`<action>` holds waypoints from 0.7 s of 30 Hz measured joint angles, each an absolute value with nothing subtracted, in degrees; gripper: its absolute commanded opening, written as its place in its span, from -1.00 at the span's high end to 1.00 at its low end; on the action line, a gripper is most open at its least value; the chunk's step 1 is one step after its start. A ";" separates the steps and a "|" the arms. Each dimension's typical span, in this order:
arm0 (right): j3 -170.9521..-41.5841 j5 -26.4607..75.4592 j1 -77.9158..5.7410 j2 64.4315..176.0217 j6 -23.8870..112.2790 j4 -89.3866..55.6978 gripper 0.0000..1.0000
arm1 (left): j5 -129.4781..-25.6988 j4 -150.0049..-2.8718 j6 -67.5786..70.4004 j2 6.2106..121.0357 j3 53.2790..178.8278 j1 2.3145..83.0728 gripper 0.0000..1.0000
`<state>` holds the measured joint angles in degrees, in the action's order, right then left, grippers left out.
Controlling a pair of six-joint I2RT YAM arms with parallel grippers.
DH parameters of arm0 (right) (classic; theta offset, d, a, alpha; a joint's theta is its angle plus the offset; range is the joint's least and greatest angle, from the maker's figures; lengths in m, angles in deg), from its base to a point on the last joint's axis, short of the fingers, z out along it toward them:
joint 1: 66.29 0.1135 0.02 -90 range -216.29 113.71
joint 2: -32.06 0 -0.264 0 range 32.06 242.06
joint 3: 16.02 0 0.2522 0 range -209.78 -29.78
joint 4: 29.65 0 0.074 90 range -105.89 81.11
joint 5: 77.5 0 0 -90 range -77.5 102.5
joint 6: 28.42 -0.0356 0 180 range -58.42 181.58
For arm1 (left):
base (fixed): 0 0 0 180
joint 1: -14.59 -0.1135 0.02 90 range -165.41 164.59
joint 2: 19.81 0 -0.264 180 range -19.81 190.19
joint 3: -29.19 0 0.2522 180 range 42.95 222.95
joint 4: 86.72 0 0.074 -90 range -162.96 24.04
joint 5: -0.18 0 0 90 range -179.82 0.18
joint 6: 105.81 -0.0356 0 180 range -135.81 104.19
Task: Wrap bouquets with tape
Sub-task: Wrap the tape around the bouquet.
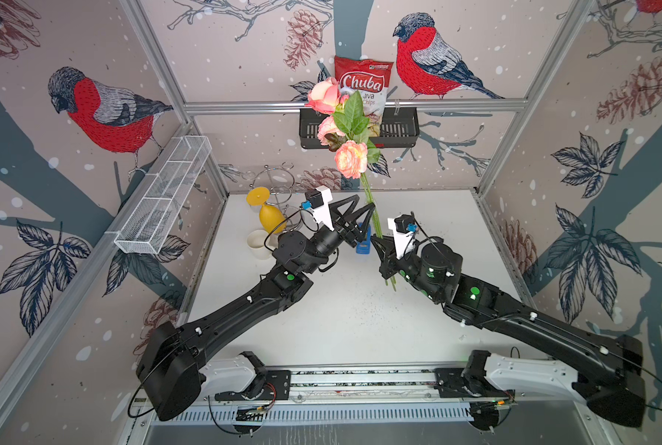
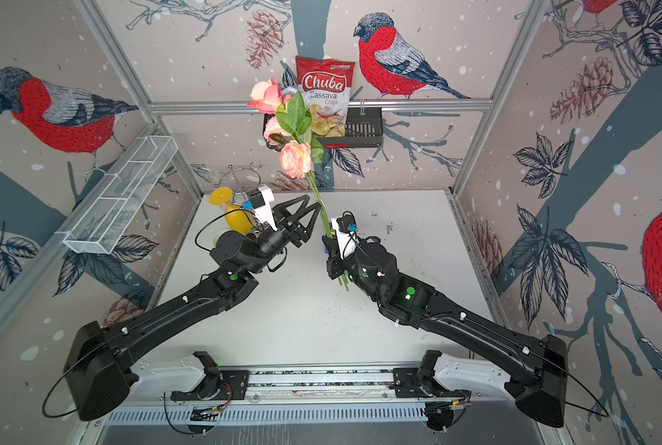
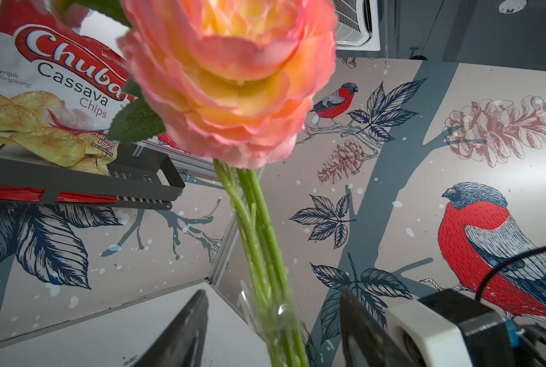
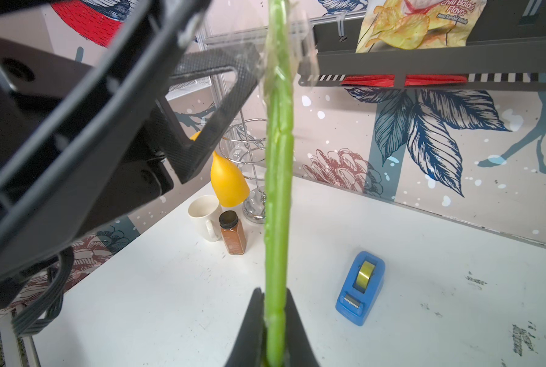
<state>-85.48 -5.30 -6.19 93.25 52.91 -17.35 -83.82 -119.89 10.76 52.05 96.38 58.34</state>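
Note:
The bouquet [image 1: 350,131] of pink-peach roses stands upright above the table, its blooms [image 2: 294,127] high against the back wall. My right gripper [image 4: 275,295] is shut on the lower green stems [image 4: 278,190]; in both top views it sits low on them [image 1: 379,246] [image 2: 327,244]. My left gripper [image 3: 273,292] is open, one finger on each side of the stems [image 3: 262,254] and apart from them [image 1: 366,204] [image 2: 313,202]. A band of clear tape [image 3: 275,314] clings round the stems there. The blue tape dispenser [image 4: 360,287] with its yellowish roll stands on the table, partly hidden in a top view [image 1: 363,242].
At the back left of the table stand a yellow goblet [image 1: 269,215], a white mug [image 1: 259,243], a brown spice jar [image 4: 232,233] and a wire rack [image 1: 279,185]. A black wall basket [image 1: 398,131] holds a chips bag [image 1: 364,81]. A white mesh shelf [image 1: 164,196] hangs on the left wall.

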 measured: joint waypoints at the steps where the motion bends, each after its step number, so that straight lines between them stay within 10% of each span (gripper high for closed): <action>1: -85.57 -5.30 -6.06 93.40 52.94 -17.35 1.00 | -84.01 -119.81 10.76 52.20 96.64 58.34 -0.12; 21: -85.90 -5.89 -5.34 93.71 52.89 -17.24 1.00 | -86.99 -120.29 10.82 52.90 96.62 58.36 1.00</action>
<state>-85.90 -5.89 -5.34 93.71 52.89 -17.24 -86.99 -120.29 10.82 52.90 96.62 58.36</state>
